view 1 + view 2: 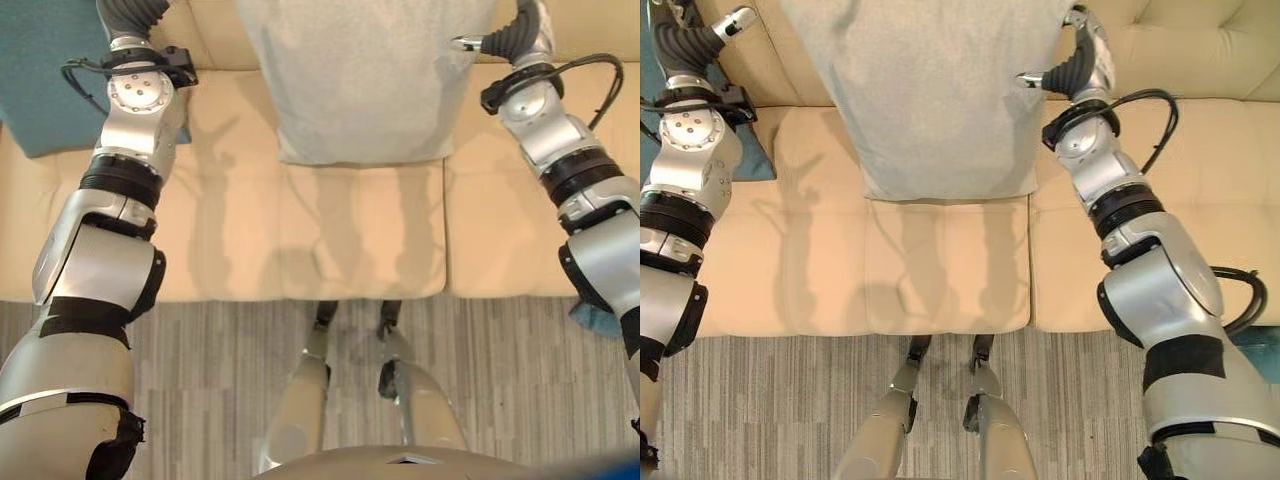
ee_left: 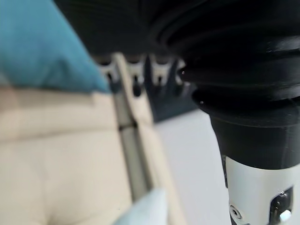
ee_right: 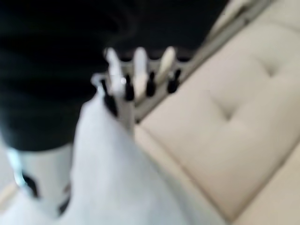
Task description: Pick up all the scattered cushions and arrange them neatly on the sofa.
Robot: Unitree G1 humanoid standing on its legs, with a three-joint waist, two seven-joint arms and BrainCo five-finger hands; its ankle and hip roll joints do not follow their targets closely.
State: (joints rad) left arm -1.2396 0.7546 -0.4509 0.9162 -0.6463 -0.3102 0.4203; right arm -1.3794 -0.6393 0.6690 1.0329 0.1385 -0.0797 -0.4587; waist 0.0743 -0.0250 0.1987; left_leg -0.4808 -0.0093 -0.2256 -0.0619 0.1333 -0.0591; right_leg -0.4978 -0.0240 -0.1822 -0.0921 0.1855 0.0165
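Note:
A large light grey cushion (image 1: pixel 360 80) stands upright against the middle of the beige sofa's (image 1: pixel 300 240) backrest, its lower edge on the seat. My right hand (image 1: pixel 510 35) is at the cushion's right edge, thumb against the cloth. In the right wrist view its fingers (image 3: pixel 140 65) are open at the edge of the grey cushion (image 3: pixel 117 168). My left hand (image 1: pixel 135 15) is raised a little left of the cushion, apart from it. Its fingers (image 2: pixel 136 77) are relaxed and hold nothing. A teal cushion (image 1: pixel 50 70) lies on the left seat beside that hand.
Part of a blue cushion (image 1: pixel 600 320) lies on the striped grey carpet (image 1: pixel 200 380) by the sofa's front, under my right arm. The sofa's right seat (image 1: pixel 1200 200) and the front of the middle seat are bare.

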